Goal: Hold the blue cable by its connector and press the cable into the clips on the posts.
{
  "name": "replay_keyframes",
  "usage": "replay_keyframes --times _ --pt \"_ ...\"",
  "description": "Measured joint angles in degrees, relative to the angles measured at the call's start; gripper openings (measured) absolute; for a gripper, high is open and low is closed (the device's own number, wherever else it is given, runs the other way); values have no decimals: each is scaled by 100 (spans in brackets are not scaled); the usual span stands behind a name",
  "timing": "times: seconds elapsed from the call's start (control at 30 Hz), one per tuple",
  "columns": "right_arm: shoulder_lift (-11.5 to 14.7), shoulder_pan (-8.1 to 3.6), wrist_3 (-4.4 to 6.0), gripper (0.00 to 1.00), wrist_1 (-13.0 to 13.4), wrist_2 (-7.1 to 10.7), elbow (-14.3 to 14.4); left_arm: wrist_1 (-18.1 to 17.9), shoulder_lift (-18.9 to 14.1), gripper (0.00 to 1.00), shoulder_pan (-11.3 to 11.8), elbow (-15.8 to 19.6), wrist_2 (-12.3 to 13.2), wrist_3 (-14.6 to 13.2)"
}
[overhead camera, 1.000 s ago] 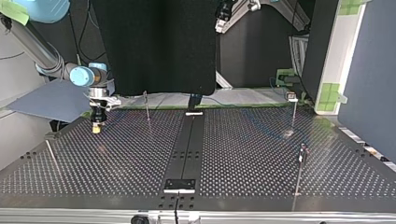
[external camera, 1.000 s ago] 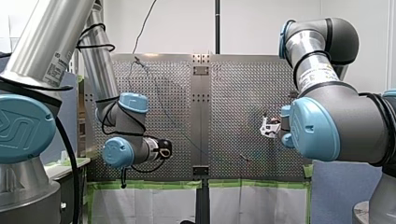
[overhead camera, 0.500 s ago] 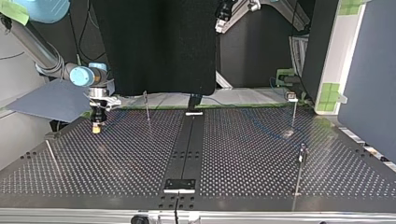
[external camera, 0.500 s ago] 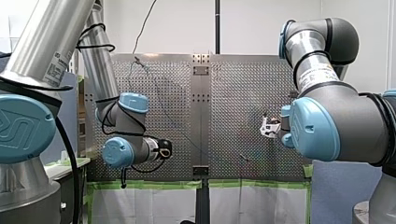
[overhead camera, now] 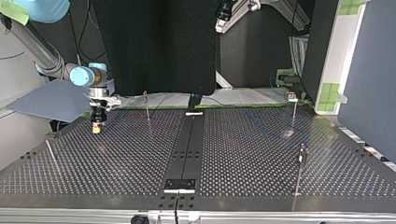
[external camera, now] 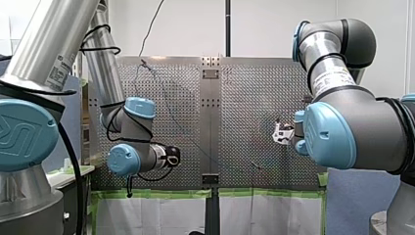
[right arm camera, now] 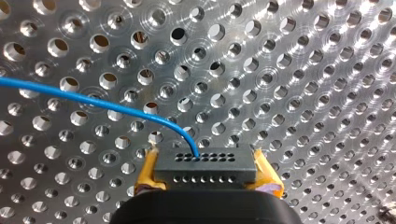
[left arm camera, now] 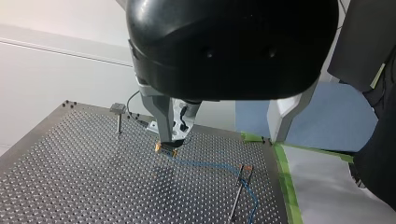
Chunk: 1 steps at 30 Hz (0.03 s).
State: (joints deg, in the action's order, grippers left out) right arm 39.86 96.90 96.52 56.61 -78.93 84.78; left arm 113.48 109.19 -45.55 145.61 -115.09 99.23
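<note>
1. Evidently the grasp is done: in the front view my right gripper (external camera: 279,133) is hovering low over the worktop (external camera: 244,88). My left arm (external camera: 131,147) is hanging well apart from it and is not touching anything.
2. Across the table, in the top view, my right gripper is pointing straight down, its yellow tip just above the perforated plate. A post (overhead camera: 146,106) is standing near it, off to one side. The cable is too faint here to follow.
3. In the left wrist view my right gripper is pinching the connector (left arm camera: 166,149). The blue cable (left arm camera: 205,164) is trailing away from it along the worktop to a second post (left arm camera: 239,191) and passing by its clip (left arm camera: 246,167). Whether it is sitting in that clip I cannot tell. A third post (left arm camera: 118,119), on the gripper's other side, is carrying no cable. My left gripper (left arm camera: 229,51) is showing its two fingers below its black housing, and they are parted.
4. In the right wrist view the yellow pads (right arm camera: 148,175) are clamping the black connector from both ends, jaws closed firmly on it. The cable is arching out of the connector's face ahead of the gripper. I am judging the holding step finished and most of the pressing into clips yet to do.
</note>
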Motion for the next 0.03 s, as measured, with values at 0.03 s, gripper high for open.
replay_keyframes --times 0.03 --pt "0 0 0 0 0 0 0 0 0 100 0 0 0 0"
